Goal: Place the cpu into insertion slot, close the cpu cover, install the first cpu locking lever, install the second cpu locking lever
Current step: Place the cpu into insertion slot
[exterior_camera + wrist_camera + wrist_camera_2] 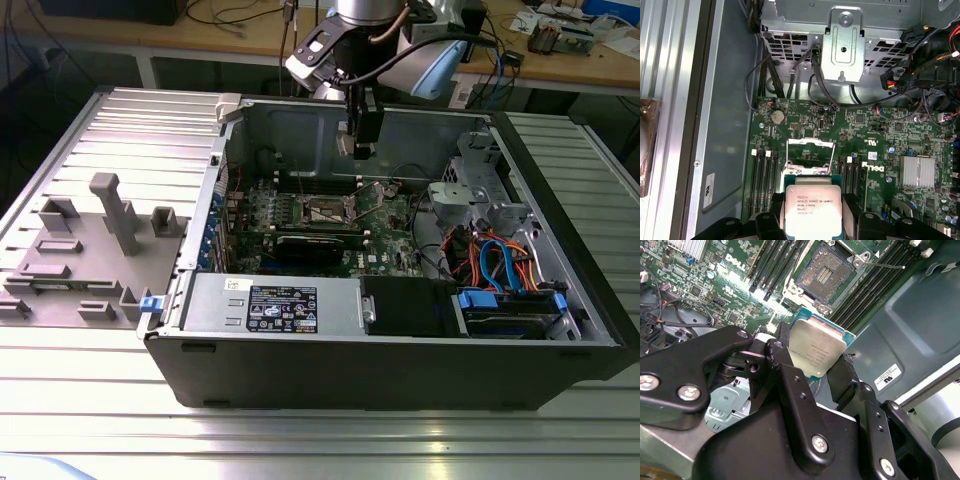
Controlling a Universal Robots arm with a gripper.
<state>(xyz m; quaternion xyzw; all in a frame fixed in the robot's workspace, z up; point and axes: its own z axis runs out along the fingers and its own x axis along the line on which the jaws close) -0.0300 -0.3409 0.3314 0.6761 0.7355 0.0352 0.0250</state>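
My gripper is shut on the cpu, a flat square chip with a silver top, pinched at two opposite edges by the black fingers. It hangs above the green board, a short way from the insertion slot, which lies open and dark with its contacts showing. In the first wrist view the cpu covers most of the slot, and the cpu cover stands raised beyond it. A thin locking lever sticks out beside the slot. In the exterior view the gripper hovers inside the case above the slot.
Long black memory slots flank the socket on both sides. A finned heatsink, a metal drive cage and cable bundles crowd the case. The case walls rise around the board. Grey fixture blocks stand on the exterior view's left.
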